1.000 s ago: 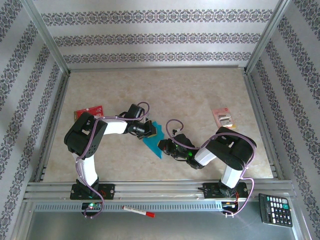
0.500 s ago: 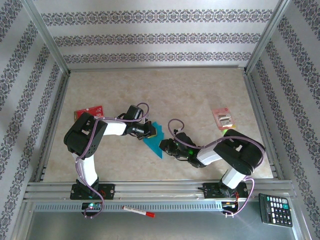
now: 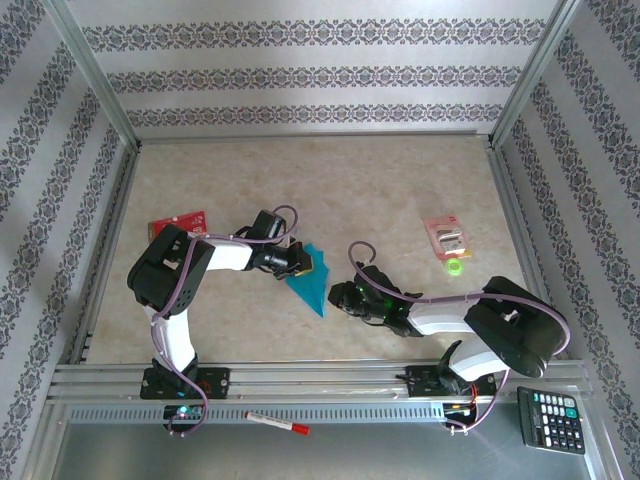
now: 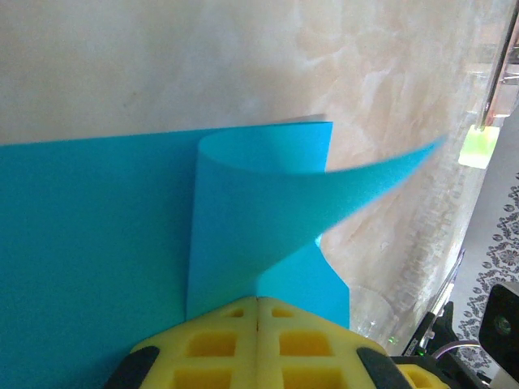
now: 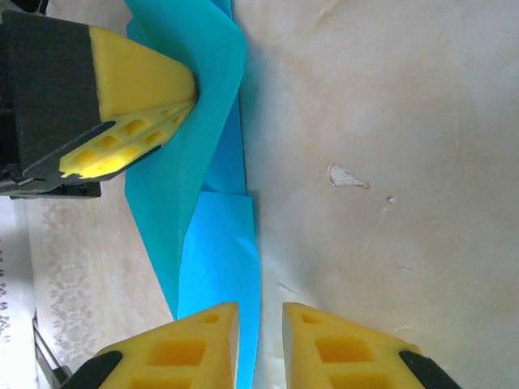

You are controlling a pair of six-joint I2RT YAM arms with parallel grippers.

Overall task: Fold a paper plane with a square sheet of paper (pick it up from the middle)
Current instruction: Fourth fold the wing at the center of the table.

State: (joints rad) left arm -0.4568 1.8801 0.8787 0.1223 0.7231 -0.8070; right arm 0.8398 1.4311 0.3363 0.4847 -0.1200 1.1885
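At mid-worktop [image 3: 400, 190], the square sheet of paper [image 3: 314, 282] lies partly folded, one flap curling upward. Left fingers [image 4: 219, 344] are pressed together on its fold, probably to anchor it for creasing. Right fingers [image 5: 195, 340] stand narrowly apart at its edge, holding nothing. Marbled beige surface; patterned wallpaper [image 3: 300, 75] behind aluminium framing [image 3: 95, 75].

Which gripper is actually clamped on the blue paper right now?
The left gripper: its jaws are shut on the teal paper. The right gripper has its jaws apart, a gap showing between them.
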